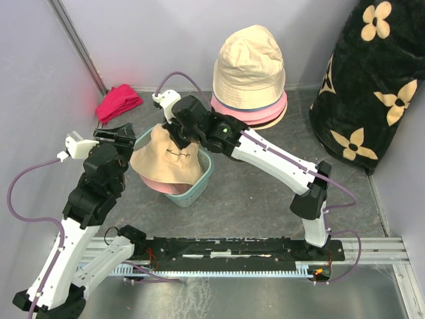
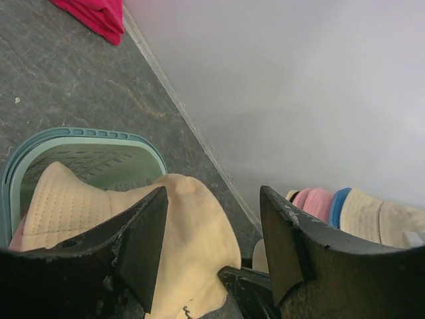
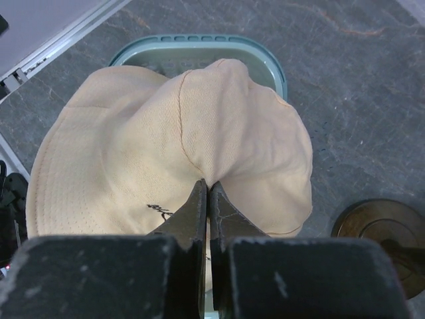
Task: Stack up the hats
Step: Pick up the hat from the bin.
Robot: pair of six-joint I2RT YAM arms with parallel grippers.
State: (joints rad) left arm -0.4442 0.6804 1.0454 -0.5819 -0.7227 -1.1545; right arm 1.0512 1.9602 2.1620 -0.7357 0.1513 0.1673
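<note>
From where I stand, the worktop [image 1: 265, 199] is a dark grey slab, mottled like stone. Plain pale lilac walls [image 1: 40, 66] close it in on the left, back and right, with a metal strip [image 1: 78, 46] running up the back-left corner. A black cloth with cream flowers [image 1: 372, 86] fills the right corner. The light is soft and even.
</note>
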